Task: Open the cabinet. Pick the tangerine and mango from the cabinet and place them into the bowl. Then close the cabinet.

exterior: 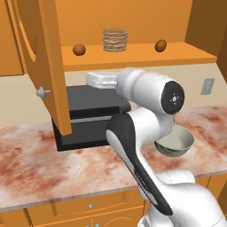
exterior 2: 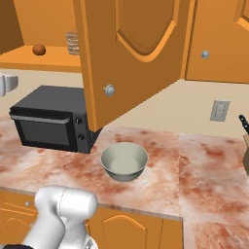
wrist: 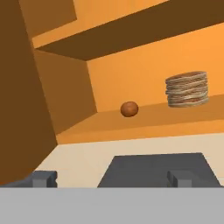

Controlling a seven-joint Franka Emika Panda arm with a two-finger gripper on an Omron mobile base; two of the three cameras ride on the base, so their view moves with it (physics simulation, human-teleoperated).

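Here, open hand (wrist: 112, 177) above microwave (wrist: 157, 168), tangerine (wrist: 129, 109) ahead, higher up

Orange cabinet (exterior: 42, 53), black microwave (exterior 2: 48, 119), red-mottled counter (exterior 2: 204, 165), grey-green bowl (exterior 2: 124, 161).

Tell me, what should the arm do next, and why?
Probably reach up and forward toward the fruit left of the ribbed cylinder. The cabinet stands open, the gripper looks open and empty below the shelf, and the bowl holds nothing.
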